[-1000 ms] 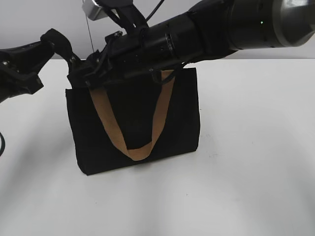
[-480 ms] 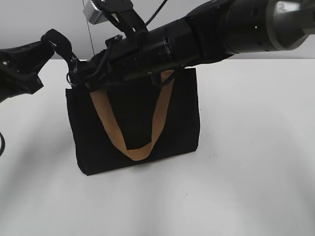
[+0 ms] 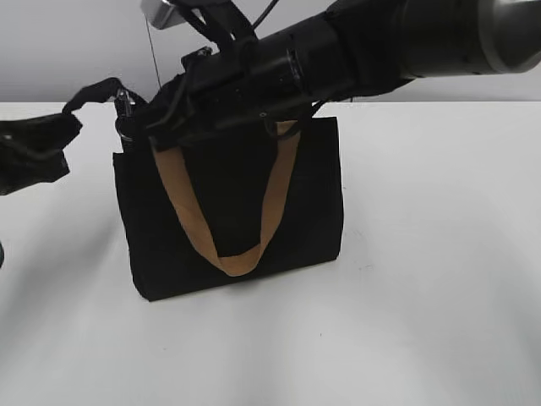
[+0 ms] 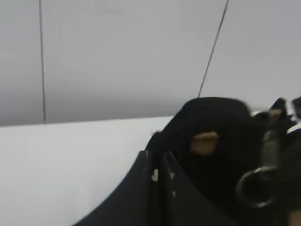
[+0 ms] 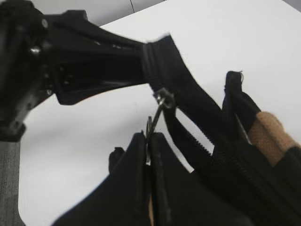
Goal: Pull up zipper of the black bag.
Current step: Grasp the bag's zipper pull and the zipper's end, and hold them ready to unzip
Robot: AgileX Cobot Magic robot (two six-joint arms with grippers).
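The black bag [image 3: 237, 203] stands upright on the white table, its tan handle [image 3: 275, 186] hanging down the front. My right gripper [image 5: 149, 137] reaches across to the bag's top left corner [image 3: 139, 123] and is shut on the ring of the silver zipper pull [image 5: 162, 100]. The pull sits near the left end of the zipper [image 3: 125, 103]. My left gripper [image 3: 68, 120] is left of the bag, shut on the black tail of the zipper [image 5: 160, 59], which arches loosely. In the left wrist view its jaws [image 4: 157, 162] are closed in front of the bag [image 4: 211, 122].
The white table [image 3: 423, 254] extends around the bag. The thick right arm [image 3: 355, 51] spans above the bag's top edge. A grey wall stands behind [image 4: 117, 56].
My left gripper has moved down and to the left, with the zipper tail still slack. My right gripper has closed on the zipper pull.
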